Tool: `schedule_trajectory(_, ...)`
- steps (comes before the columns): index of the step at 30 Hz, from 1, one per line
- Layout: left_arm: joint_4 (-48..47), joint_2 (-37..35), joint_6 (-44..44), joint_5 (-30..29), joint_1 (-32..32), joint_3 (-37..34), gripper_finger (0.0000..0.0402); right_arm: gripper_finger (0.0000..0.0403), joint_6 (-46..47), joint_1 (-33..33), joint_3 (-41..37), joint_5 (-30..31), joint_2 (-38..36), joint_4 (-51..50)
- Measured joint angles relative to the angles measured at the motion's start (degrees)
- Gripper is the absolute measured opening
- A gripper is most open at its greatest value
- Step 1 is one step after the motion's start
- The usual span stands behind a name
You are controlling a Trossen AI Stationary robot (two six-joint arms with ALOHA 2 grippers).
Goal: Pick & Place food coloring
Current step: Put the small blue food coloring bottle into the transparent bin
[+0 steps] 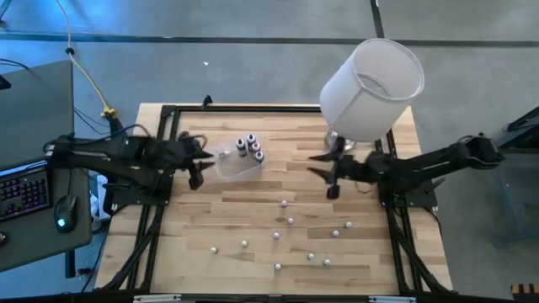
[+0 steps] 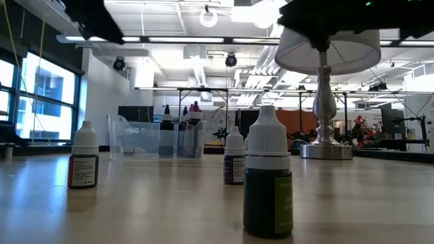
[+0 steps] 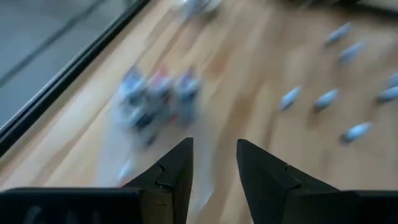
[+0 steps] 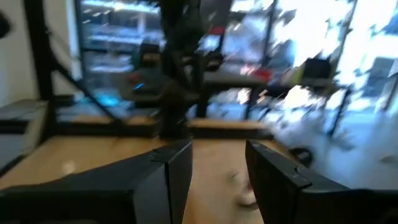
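Observation:
The food coloring is a set of tiny bottles. A few with coloured tops stand inside a clear plastic tub; the left wrist view shows them blurred. Several whitish-capped bottles stand scattered over the near half of the table; three show close in the low view, the nearest dark one in front. My left gripper hovers open just left of the tub, and nothing shows between its fingers. My right gripper is open in the air right of the tub, empty.
A big white lampshade on a metal lamp base stands at the table's far right, close behind my right arm. A black frame runs round the table edges. A keyboard and mouse lie on a desk to the left.

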Motion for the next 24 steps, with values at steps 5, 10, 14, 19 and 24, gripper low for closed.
schedule_trajectory(5,17.8,-5.8,8.5,1.7,-2.8,-12.5,0.0121,0.0142,5.2,1.5,6.0,-5.7,10.3,-1.1)
schedule_trajectory(10,19.0,-6.3,8.3,0.3,-2.6,-15.8,0.0121,0.0142,7.8,4.7,10.5,-0.1,20.6,-7.6)
schedule_trajectory(14,19.0,-5.7,8.3,0.4,-2.6,-15.9,0.0121,0.0142,13.8,5.2,11.7,0.0,27.9,-7.8)
schedule_trajectory(19,19.2,-5.8,8.2,0.4,-2.6,-15.9,0.0121,0.0142,20.5,5.3,11.9,-2.8,34.4,-5.4)
schedule_trajectory(24,19.1,-5.8,8.2,0.4,-2.6,-15.9,0.0121,0.0142,23.2,6.0,11.8,-4.2,39.6,-3.2)
